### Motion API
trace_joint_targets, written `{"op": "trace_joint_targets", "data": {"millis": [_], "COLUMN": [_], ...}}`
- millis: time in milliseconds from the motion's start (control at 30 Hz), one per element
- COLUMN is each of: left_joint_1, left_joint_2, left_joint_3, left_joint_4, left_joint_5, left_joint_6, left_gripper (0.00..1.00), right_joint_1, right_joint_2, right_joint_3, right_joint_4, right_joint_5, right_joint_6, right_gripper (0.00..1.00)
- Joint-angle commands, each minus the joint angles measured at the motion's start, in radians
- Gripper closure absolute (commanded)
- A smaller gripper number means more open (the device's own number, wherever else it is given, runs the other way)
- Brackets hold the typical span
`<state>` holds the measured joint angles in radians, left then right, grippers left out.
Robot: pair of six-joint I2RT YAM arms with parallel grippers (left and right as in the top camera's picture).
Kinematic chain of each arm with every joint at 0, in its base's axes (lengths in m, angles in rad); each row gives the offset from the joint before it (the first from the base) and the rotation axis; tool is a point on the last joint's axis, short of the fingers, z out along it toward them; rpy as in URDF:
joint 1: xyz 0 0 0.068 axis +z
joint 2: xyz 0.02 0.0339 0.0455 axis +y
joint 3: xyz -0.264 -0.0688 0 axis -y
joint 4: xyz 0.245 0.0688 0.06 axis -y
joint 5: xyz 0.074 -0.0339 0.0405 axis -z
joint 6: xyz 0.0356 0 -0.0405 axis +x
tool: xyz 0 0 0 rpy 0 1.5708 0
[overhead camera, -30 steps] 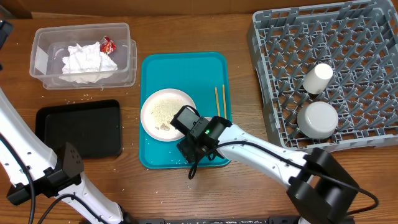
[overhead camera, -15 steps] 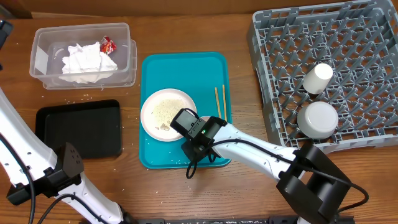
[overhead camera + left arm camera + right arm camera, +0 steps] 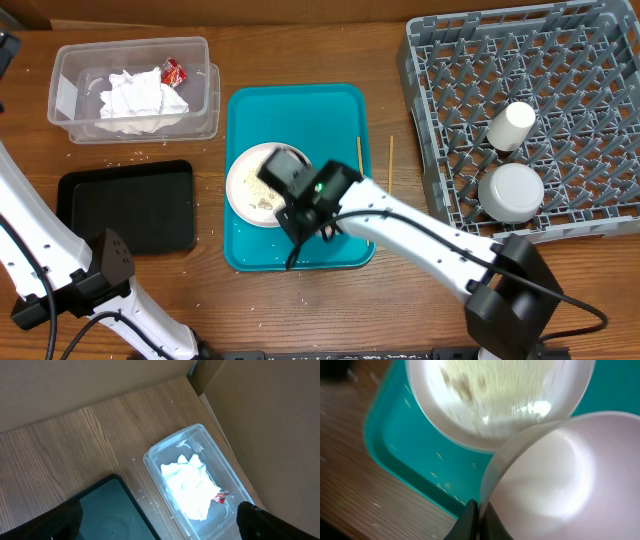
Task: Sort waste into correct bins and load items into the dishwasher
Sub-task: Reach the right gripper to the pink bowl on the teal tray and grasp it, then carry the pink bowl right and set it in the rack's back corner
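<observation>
So the napkin (image 3: 135,95) and red wrapper (image 3: 174,71) lie in the clear tub (image 3: 65,60); a cup (image 3: 510,125) and bowl (image 3: 510,192) sit in the grey dish rack (image 3: 580,60). The right gripper (image 3: 478,515) pinches the rim of a small white bowl (image 3: 545,475) over the teal tray (image 3: 250,110), beside the plate (image 3: 245,180) with its crumbs. The left gripper (image 3: 160,530) seems spread apart.

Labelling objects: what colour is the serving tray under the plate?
The tray is teal, clearest in the overhead view.

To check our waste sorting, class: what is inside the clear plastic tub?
Inside the clear tub lie a crumpled white napkin and a small red wrapper beside it. Whatever sits under the napkin is covered and cannot be seen.
</observation>
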<state>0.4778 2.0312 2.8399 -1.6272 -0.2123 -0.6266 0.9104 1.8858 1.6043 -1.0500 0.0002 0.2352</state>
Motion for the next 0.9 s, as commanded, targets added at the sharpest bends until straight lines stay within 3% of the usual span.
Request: {"op": "trace_joint_targets", "data": {"millis": [0,200,367,467,633,867], "left_joint_1": [-0.007,-0.007,-0.007,-0.007,-0.007,-0.007], "left_joint_2": [0.009,0.009,0.009,0.009,0.009,0.009], "left_joint_3": [0.002,0.002,0.002,0.002,0.002,0.002], "left_joint_4": [0.002,0.002,0.002,0.002,0.002,0.002], "left_joint_5": [0.000,0.000,0.000,0.000,0.000,0.000], "left_joint_6": [-0.009,-0.009,-0.009,-0.009,-0.009,-0.009], "left_gripper": [0.00,0.00,0.00,0.00,0.00,0.00], "right_joint_1": [-0.046,-0.229,-0.501,-0.677,-0.950,-1.095], "right_joint_2": [-0.009,-0.009,-0.009,-0.009,0.054,0.238], "right_joint_3": [0.176,0.470,0.637,0.648,0.639,0.639], "right_joint_4": [-0.033,-0.130,-0.127,-0.053,0.175,0.452], "right_joint_5": [-0.001,-0.002,-0.093,-0.304,-0.860,-1.140], "right_joint_6": [0.004,0.062,0.072,0.072,0.117,0.386], "right_gripper": [0.96,0.96,0.96,0.96,0.96,0.96]}}
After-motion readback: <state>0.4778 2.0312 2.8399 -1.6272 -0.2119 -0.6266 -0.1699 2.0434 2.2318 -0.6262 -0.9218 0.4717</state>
